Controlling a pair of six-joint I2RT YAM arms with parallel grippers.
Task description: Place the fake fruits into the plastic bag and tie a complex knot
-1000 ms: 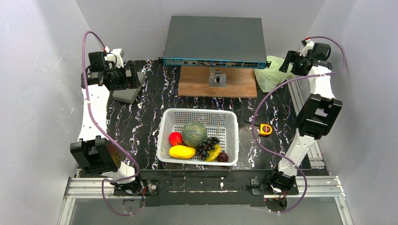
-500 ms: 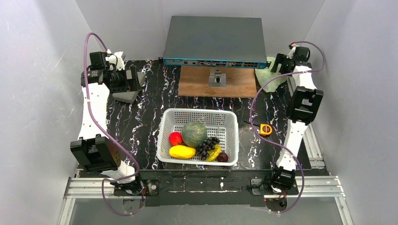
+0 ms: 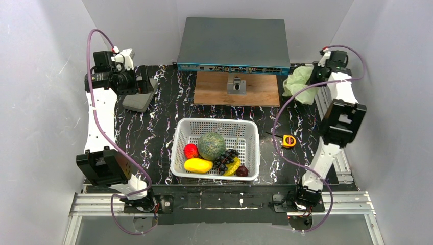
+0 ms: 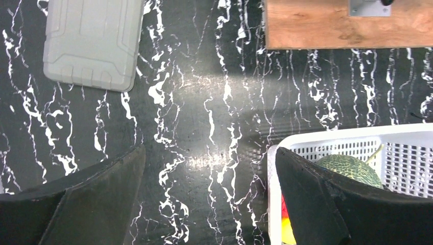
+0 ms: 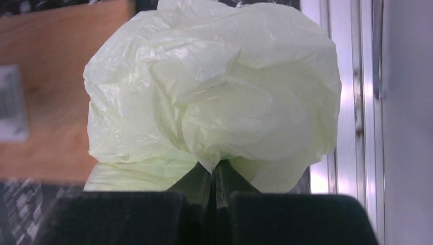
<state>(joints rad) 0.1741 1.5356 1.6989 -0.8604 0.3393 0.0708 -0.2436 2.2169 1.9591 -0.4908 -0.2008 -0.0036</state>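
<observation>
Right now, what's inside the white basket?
A green melon, red fruit, yellow mango, purple grapes and dark plum lie in the white basket. The grapes cover part of a banana; anything beneath the fruits is hidden.

In white basket (image 3: 217, 123), fake fruits (image 3: 211, 146); at far right corner, plastic bag (image 3: 297, 83) at right tool (image 3: 312, 77).

centre near: fake fruits (image 3: 211, 145) in basket (image 3: 217, 122) | just right of basket: tape measure (image 3: 289, 141) | far centre: board (image 3: 214, 92), box (image 3: 232, 43) behind | far right: plastic bag (image 3: 298, 81) | far left: flat lid (image 3: 136, 103)
</observation>
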